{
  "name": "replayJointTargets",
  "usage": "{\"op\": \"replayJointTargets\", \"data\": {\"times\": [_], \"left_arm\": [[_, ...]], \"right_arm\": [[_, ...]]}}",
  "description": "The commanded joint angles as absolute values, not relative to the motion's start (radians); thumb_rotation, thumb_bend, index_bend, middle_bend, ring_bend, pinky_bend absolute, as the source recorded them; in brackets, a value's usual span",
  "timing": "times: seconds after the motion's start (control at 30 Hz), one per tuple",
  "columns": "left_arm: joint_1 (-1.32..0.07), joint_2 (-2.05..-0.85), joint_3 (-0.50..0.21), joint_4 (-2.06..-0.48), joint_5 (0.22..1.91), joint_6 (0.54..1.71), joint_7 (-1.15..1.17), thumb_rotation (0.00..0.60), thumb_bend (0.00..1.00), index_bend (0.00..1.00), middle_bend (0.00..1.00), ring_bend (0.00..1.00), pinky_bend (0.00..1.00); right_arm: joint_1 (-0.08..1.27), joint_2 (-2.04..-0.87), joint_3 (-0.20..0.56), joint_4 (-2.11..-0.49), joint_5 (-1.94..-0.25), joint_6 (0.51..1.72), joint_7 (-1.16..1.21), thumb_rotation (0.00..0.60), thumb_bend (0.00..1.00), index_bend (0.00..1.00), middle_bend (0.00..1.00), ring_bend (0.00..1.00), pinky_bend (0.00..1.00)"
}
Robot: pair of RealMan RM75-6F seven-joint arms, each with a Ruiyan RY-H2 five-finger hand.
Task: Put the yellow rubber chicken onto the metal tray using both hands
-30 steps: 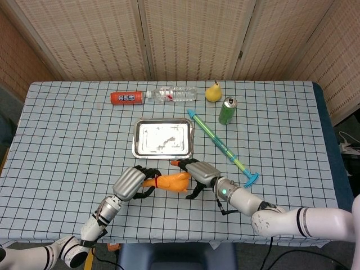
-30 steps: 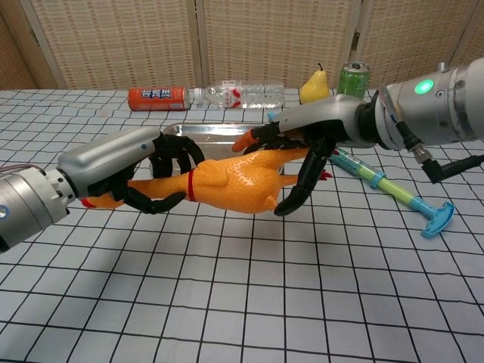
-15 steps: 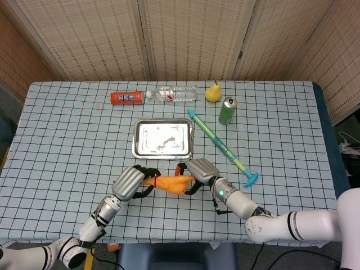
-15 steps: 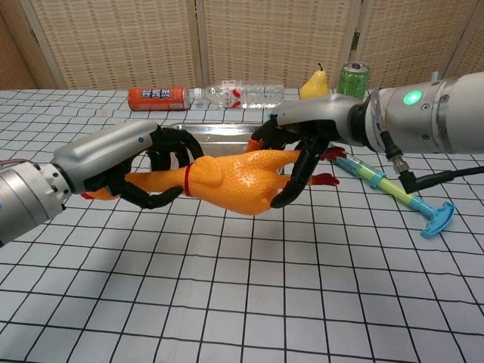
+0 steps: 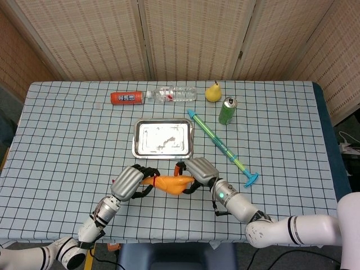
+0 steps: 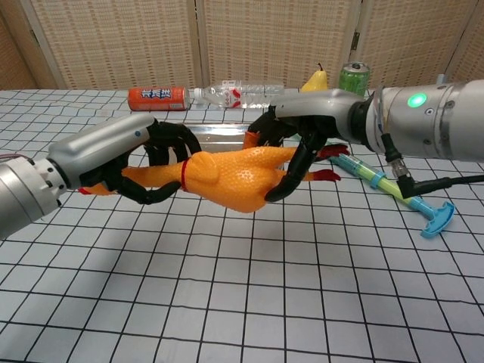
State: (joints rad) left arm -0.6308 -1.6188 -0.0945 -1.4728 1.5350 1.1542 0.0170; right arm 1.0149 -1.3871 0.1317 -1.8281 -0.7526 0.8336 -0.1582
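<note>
On the left, my left hand (image 6: 132,162) has its fingers (image 6: 162,195) wrapped around the neck end of the yellow rubber chicken (image 6: 227,175), just behind the red collar. Over the last second that hand has risen a little, and the neck has come up with it.

In the middle, the chicken hangs clear of the checked cloth, held between both hands with its body roughly level and sagging slightly at the belly. Compared with a second ago it sits higher in the chest view but has moved no nearer the metal tray (image 5: 163,138); in the head view it lies just short of the tray's near rim, not yet over it. So I judge the lift is done and the carry has yet to begin, with only a short stretch forward left before lowering.

On the right, my right hand (image 6: 302,140) clasps the leg end, fingers (image 6: 291,175) curled under the tail with the red feet sticking out past them. This hand has closed on the chicken and risen a little as well, keeping pace with the other one.

Further right, the green and blue syringe toy (image 5: 222,147) lies untouched beside the tray. My next concern is keeping both hands level so the soft body doesn't fold as it passes over the rim.
</note>
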Motion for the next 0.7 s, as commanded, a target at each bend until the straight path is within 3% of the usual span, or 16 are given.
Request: {"op": "replayJointTargets", "data": {"times": [0.03, 0.07, 0.13, 0.17, 0.23, 0.33, 0.7], "left_arm": [[-0.63, -1.614, -0.096, -1.477, 1.529, 1.153, 0.015, 0.6, 0.66, 0.87, 0.74, 0.53, 0.47], [-0.63, -1.613, -0.097, -1.478, 1.527, 1.151, 0.014, 0.6, 0.66, 0.87, 0.74, 0.53, 0.47], [-0.631, -1.609, -0.098, -1.48, 1.521, 1.146, 0.01, 0.6, 0.66, 0.87, 0.74, 0.53, 0.47], [-0.632, -1.608, -0.099, -1.481, 1.518, 1.145, 0.01, 0.6, 0.66, 0.87, 0.74, 0.53, 0.47], [-0.633, -1.605, -0.101, -1.483, 1.509, 1.138, 0.01, 0.6, 0.66, 0.87, 0.74, 0.53, 0.47], [-0.636, -1.6, -0.107, -1.49, 1.496, 1.128, 0.004, 0.6, 0.66, 0.87, 0.74, 0.53, 0.47], [-0.644, -1.591, -0.12, -1.519, 1.469, 1.11, 0.0, 0.6, 0.66, 0.87, 0.76, 0.54, 0.48]], "right_arm": [[1.005, -1.336, 0.138, -1.857, -0.772, 0.76, -0.116, 0.6, 0.36, 0.66, 0.64, 0.6, 0.77], [1.003, -1.323, 0.14, -1.859, -0.779, 0.744, -0.105, 0.6, 0.34, 0.52, 0.55, 0.51, 0.67], [1.0, -1.296, 0.145, -1.863, -0.79, 0.712, -0.084, 0.6, 0.29, 0.13, 0.22, 0.19, 0.34], [1.0, -1.286, 0.146, -1.864, -0.792, 0.701, -0.078, 0.6, 0.26, 0.02, 0.1, 0.07, 0.22], [0.998, -1.27, 0.152, -1.867, -0.803, 0.686, -0.064, 0.6, 0.23, 0.0, 0.01, 0.0, 0.11], [0.989, -1.255, 0.156, -1.87, -0.824, 0.681, -0.049, 0.6, 0.18, 0.0, 0.0, 0.0, 0.01], [0.99, -1.289, 0.152, -1.845, -0.83, 0.686, -0.048, 0.6, 0.15, 0.0, 0.0, 0.0, 0.0]]}}
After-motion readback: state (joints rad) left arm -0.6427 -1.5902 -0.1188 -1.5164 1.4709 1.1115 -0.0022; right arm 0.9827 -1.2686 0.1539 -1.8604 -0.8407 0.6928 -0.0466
